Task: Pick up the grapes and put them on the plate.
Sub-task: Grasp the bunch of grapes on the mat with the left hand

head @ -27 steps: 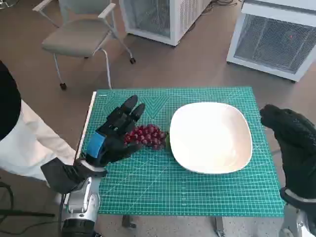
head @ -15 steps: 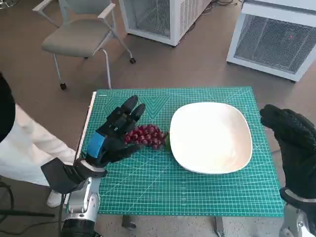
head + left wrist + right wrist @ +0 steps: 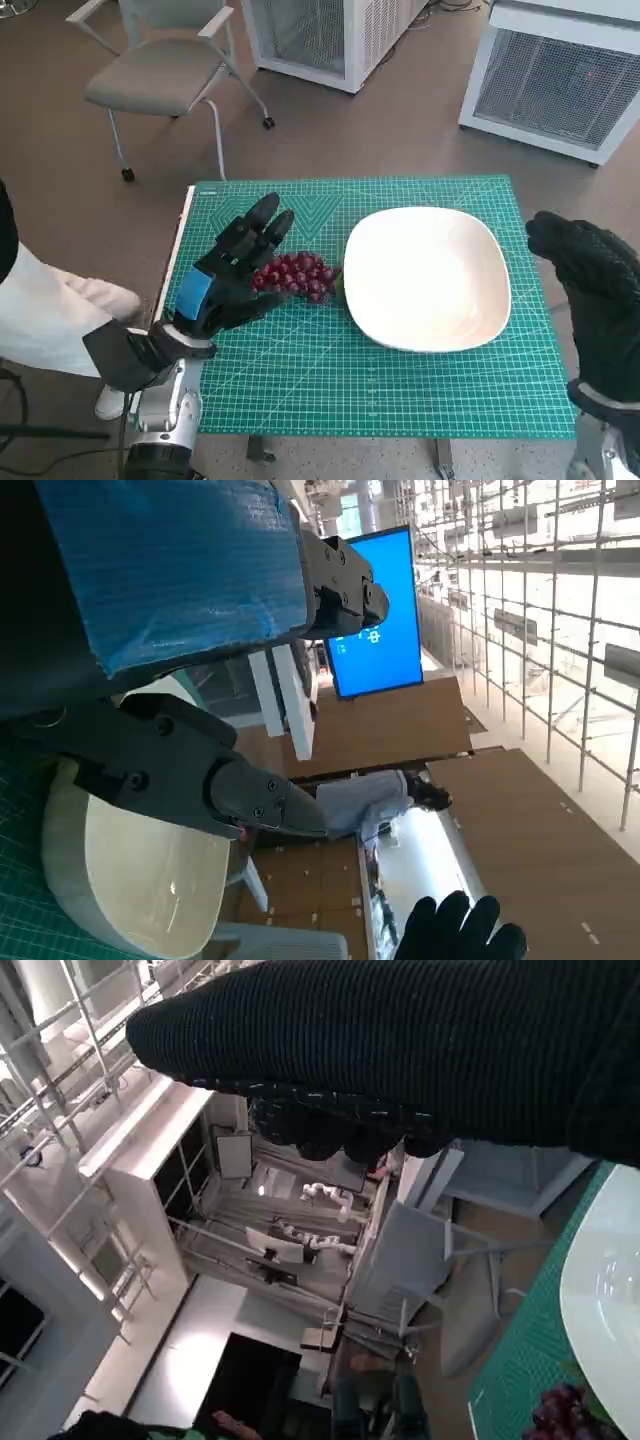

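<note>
Fingers (image 3: 262, 225) of left hand (image 3: 228, 272): spread, holding nothing, arched over grapes (image 3: 297, 275). Grapes: on mat just beneath and plate-side of fingertips, bunch's long axis toward plate (image 3: 430, 280). Right hand (image 3: 590, 275): far side of plate, fingers' state indeterminable.

On the green mat (image 3: 400, 380) lie one bunch of grapes (image 3: 297, 276) and one white plate (image 3: 427, 276), the grapes just beside the plate. Two hands show, the left hand (image 3: 232, 268) and the right hand (image 3: 592, 280). Beyond the mat stand one chair (image 3: 165, 70) and two white cabinets (image 3: 330, 35) (image 3: 565, 75).
</note>
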`<state>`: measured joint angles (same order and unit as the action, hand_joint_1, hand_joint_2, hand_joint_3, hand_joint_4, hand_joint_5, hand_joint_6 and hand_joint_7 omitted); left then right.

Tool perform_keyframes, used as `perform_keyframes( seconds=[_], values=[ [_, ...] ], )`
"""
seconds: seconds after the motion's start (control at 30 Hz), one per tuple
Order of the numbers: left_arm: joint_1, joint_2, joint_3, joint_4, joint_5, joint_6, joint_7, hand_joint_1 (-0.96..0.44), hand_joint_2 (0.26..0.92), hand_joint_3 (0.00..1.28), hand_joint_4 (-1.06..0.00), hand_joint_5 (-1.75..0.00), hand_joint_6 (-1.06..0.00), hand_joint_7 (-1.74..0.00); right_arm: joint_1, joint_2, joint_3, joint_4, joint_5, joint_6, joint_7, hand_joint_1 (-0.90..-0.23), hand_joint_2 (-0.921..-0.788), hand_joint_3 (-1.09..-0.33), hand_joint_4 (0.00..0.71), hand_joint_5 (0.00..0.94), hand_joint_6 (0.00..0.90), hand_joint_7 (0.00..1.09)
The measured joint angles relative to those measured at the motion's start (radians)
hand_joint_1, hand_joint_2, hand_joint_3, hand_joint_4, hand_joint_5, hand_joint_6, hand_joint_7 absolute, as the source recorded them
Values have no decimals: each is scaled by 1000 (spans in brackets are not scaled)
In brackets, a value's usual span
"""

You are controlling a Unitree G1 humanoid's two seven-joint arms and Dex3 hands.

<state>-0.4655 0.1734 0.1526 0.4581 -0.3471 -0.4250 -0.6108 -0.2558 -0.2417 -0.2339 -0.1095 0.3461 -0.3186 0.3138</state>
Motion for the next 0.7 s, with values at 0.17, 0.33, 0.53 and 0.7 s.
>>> perform_keyframes(
  seconds=[0.17, 0.33, 0.53, 0.7],
  values=[
    [0, 1, 0, 0, 0, 5, 0, -295, 919, 0, -183, 0, -268, -1, 0, -2, 0, 1, 0, 1, 0, -616, -921, -688, 359, 10, -1, 699],
    [0, 3, -1, -3, 1, 8, 3, -298, 920, 0, -183, 0, -269, -1, 0, -3, 0, 1, 0, 1, 0, -616, -921, -688, 359, 10, -1, 696],
    [0, 15, -10, -9, 44, 5, 30, -293, 909, 1, -154, 0, -246, 0, 0, -6, 0, 4, 0, 1, 1, -619, -921, -688, 359, 10, -1, 691],
    [1, 56, -42, -28, 231, -17, 128, -316, 884, 1, -47, 1, -134, 0, -1, -7, 0, 5, 1, 0, 1, -623, -921, -687, 360, 10, -1, 685]
  ],
)
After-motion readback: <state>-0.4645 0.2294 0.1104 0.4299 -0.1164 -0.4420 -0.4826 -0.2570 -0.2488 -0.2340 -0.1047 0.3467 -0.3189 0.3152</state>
